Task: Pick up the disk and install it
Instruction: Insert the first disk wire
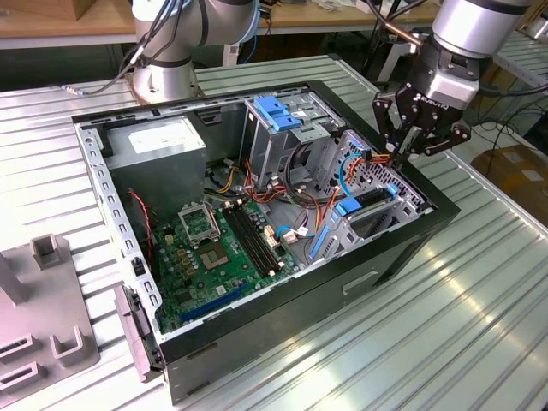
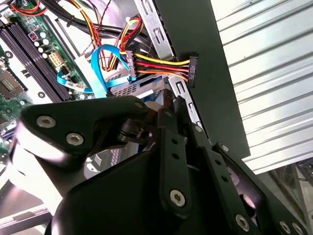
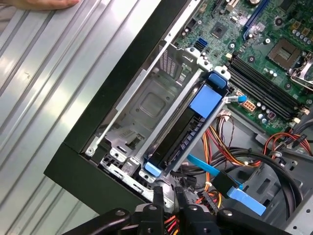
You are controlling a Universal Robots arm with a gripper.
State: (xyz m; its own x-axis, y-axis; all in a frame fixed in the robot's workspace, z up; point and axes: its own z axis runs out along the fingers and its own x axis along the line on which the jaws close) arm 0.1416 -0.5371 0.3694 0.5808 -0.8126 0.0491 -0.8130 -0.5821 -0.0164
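1. Ribbed metal surface (image 1: 479, 325) carries everything. It runs out on all sides beneath the gripper (image 1: 402, 154), and a grey fixture (image 1: 43, 300) stands on it well apart from the gripper.
2. Open black case (image 1: 282, 330) lies on its side with its inside facing up. The gripper hangs over the corner at the exterior view's right.
3. Grey box (image 1: 158, 141) with a white sticker sits at the far end of the case from the gripper. None of the sticker's print can be made out.
4. Green board (image 1: 214, 257) covers the case floor, between the box and the gripper's corner.
5. Metal cage (image 1: 278, 128) with a blue top stands near the gripper, toward the box.
6. Disk (image 3: 178, 139) stands on edge in its blue frame in the bay close to the gripper, beside the case wall. It already looks slotted in, so the work seems to be at the end of the install step. No label on it can be read.
7. The gripper's fingers (image 3: 159, 196) are drawn nearly together and hold nothing. They are beside the disk without touching it.
8. Coloured cables (image 2: 161, 63) end in a black plug (image 2: 191, 68) that lies loose close beside the gripper. Any move here calls for keeping clear of them.
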